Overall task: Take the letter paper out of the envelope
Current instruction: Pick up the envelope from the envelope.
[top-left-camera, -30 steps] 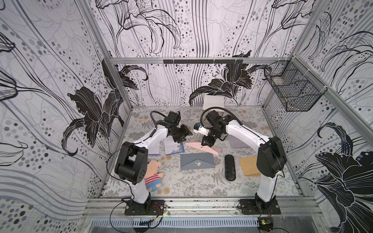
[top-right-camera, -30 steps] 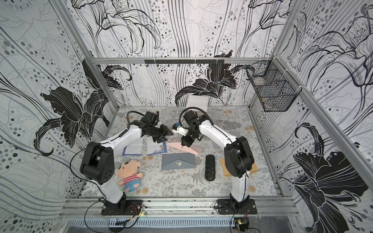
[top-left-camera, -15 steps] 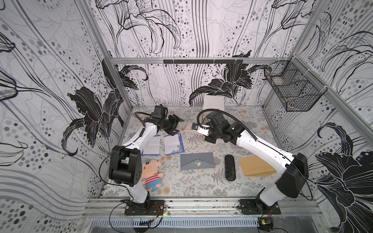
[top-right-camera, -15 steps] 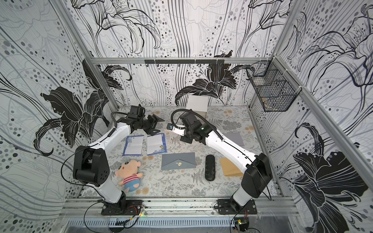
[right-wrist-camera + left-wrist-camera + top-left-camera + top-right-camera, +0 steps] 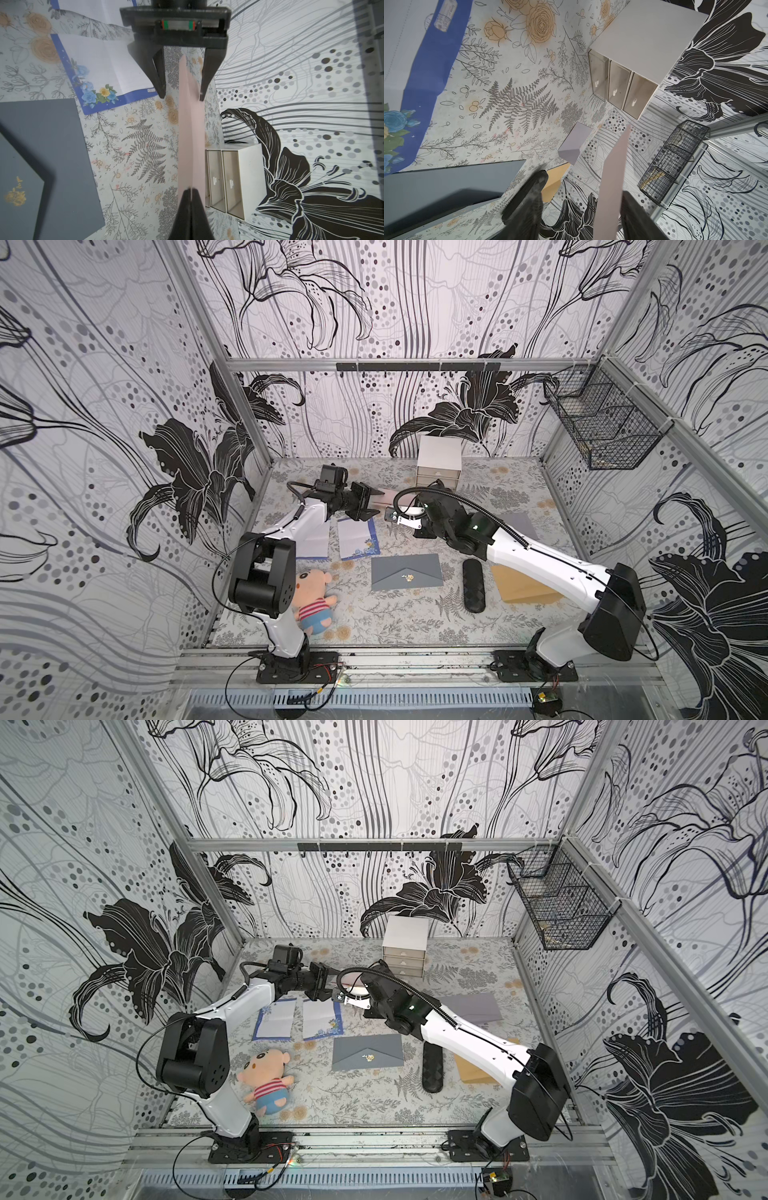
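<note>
Above the floral mat (image 5: 415, 614), toward the back, a pink envelope (image 5: 191, 135) hangs edge-on in the air between both arms. The right gripper (image 5: 190, 190) is pinched tight on one end. The left gripper (image 5: 182, 97) straddles the opposite end with jaws apart, one finger (image 5: 206, 79) touching the pink face. Any letter paper inside cannot be seen; a blue-bordered sheet (image 5: 358, 537) lies flat below

white arm links (image 5: 540, 562), black joint housings (image 5: 262, 576), black corrugated cable (image 5: 440, 490), black left end effector (image 5: 377, 502).
</note>
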`<state>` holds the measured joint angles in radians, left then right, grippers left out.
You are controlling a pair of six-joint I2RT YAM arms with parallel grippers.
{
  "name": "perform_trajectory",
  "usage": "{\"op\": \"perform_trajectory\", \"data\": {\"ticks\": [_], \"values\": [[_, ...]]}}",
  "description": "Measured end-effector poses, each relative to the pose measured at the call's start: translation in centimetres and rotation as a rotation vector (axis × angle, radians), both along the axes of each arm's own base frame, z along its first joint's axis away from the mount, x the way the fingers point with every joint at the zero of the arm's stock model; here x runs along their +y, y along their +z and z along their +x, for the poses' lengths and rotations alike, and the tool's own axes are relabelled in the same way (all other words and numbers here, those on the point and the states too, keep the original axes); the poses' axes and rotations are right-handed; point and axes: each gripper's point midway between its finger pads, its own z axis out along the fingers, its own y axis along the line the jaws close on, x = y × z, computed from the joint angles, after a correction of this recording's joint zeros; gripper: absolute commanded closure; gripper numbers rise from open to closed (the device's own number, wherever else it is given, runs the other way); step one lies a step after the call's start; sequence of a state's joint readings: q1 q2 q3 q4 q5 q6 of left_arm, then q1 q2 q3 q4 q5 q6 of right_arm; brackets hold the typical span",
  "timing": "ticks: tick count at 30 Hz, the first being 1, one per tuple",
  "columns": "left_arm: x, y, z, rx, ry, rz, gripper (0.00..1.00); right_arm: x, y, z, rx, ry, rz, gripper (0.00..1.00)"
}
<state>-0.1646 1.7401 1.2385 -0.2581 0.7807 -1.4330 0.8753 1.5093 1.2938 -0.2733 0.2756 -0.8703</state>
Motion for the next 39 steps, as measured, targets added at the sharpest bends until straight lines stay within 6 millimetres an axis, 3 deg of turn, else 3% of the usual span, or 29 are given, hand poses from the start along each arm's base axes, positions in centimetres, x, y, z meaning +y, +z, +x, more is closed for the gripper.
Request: {"op": "perform_trajectory", "data": {"ticks": [4, 7, 13, 16, 19, 20, 23, 26, 30, 34, 39], "values": [[-0.3, 0.5, 0.3, -0.015, 0.005, -0.027, 0.75, 0.2, -0.2, -0.3, -0.030, 0.005, -0.008, 1.00], [-0.4, 0.5, 0.6, -0.026, 0.018, -0.052, 1.00, 0.3, -0.5, -0.3, -0.046, 0.006, -0.021, 1.00], [-0.6, 1.1, 1.3, -0.055, 0.049, -0.108, 1.00, 0.3, -1.1, -0.9, -0.061, 0.006, -0.033, 1.00], [-0.8, 2.7, 2.2, -0.128, 0.050, -0.132, 1.00, 0.1, -1.0, -1.3, -0.036, -0.024, 0.000, 0.79], [-0.8, 4.9, 3.5, -0.247, 0.055, -0.127, 1.00, -0.7, -0.1, -1.9, 0.027, -0.102, 0.104, 0.45], [-0.7, 5.9, 4.1, -0.301, 0.057, -0.118, 1.00, -1.0, 0.7, -2.1, 0.055, -0.139, 0.170, 0.35], [-0.4, 8.9, 5.5, -0.470, 0.060, -0.087, 1.00, -2.4, 3.5, -2.7, 0.141, -0.254, 0.396, 0.16], [-0.1, 11.5, 6.2, -0.645, 0.060, -0.035, 1.00, -4.9, 6.7, -2.1, 0.278, -0.413, 0.717, 0.07], [0.1, 14.1, 6.2, -0.848, 0.060, 0.023, 1.00, -9.5, 8.8, 0.4, 0.490, -0.645, 1.150, 0.05], [0.0, 15.3, 5.7, -0.984, 0.060, 0.018, 1.00, -12.5, 7.3, 2.6, 0.729, -0.853, 1.540, 0.05], [-0.8, 15.5, 5.8, -1.052, 0.070, -0.042, 1.00, -11.3, 1.8, 3.0, 1.042, -1.041, 1.816, 0.05]]}}
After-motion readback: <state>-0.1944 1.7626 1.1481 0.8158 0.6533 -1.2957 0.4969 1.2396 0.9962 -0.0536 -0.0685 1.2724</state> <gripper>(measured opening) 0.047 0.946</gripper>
